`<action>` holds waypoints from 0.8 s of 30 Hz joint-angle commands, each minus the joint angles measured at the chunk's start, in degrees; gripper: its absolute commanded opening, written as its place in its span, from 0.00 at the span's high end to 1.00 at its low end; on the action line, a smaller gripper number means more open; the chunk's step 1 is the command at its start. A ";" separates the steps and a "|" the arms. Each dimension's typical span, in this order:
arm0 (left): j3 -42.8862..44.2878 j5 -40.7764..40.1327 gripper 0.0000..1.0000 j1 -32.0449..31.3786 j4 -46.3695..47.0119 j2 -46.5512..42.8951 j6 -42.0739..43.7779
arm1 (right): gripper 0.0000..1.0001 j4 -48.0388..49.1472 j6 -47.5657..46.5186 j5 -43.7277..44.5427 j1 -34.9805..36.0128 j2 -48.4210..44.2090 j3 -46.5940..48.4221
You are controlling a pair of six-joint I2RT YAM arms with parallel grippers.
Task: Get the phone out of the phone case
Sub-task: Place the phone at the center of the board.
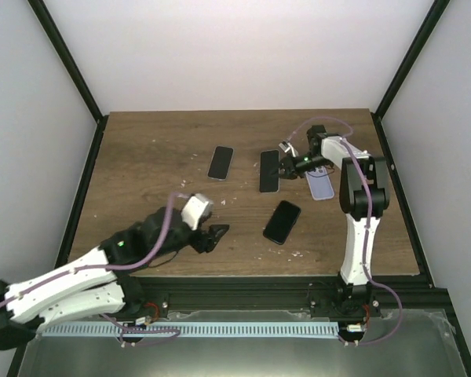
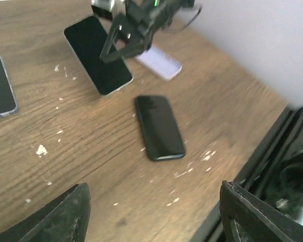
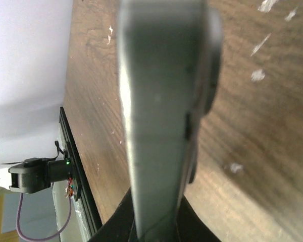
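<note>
A dark-screened phone (image 1: pixel 268 170) is held up above mid table, its grey edge running up the middle of the right wrist view (image 3: pixel 161 101). My right gripper (image 1: pixel 287 164) is at its right edge, the dark fingers (image 3: pixel 122 222) closed on either side of the slab. The left wrist view also shows this gripper (image 2: pixel 123 43) over the phone (image 2: pixel 96 53). An empty pale lilac case (image 1: pixel 320 185) lies just right of it, seen in the left wrist view too (image 2: pixel 159 62). My left gripper (image 1: pixel 213 236) is open and empty above bare wood (image 2: pixel 154 212).
A black phone (image 1: pixel 282 221) lies near the front centre, ahead of my left gripper (image 2: pixel 159 127). Another phone (image 1: pixel 220 162) lies left of the middle (image 2: pixel 0 85). White specks dot the wooden table (image 1: pixel 141 157). A black frame rail (image 1: pixel 282 281) runs along the near edge.
</note>
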 commanded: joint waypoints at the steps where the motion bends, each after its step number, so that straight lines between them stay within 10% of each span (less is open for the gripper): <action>1: -4.91 0.78 0.27 0.06 4.59 -11.64 -13.52 | 0.99 -4.63 -1.31 -4.35 1.64 5.37 9.33; 19: -5.89 2.34 0.28 -0.02 2.70 -9.17 -15.43 | 0.99 4.00 10.29 -4.21 5.30 17.58 14.67; 24: -5.69 2.95 0.28 -0.02 2.43 -8.64 -15.94 | 0.82 3.34 10.34 -1.57 5.20 17.21 14.73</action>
